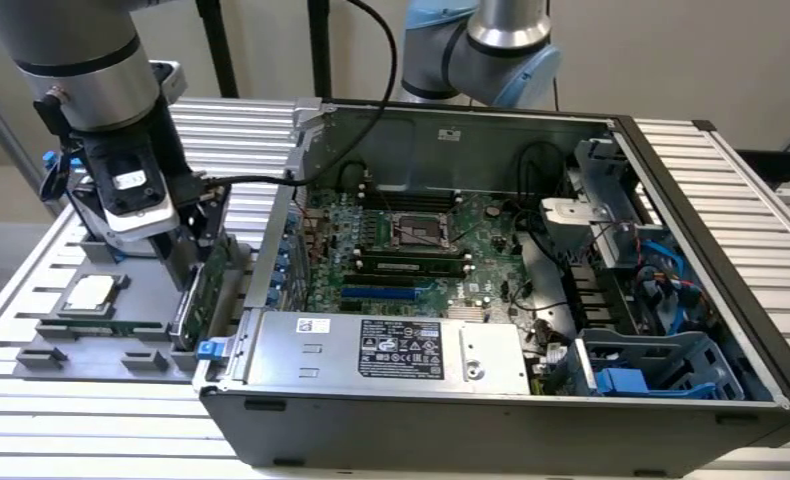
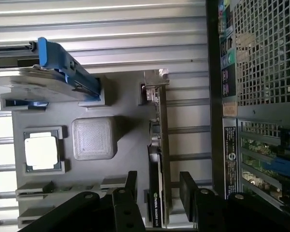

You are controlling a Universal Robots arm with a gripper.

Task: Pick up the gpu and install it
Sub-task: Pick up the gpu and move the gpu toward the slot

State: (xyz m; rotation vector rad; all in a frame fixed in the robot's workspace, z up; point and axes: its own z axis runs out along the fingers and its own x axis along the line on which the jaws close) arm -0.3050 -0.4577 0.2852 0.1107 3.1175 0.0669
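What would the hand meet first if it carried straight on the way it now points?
Most likely the gpu, standing on edge in the grey tray: the hand has its open fingers flanking it, though depth is unclear.

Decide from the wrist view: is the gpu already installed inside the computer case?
No, the gpu stands on edge in the gray tray outside the case, with the open gripper straddling it.

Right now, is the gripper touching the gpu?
Apart. The wrist view shows the gripper open, its fingers on either side of the gpu, with a gap visible on each side.
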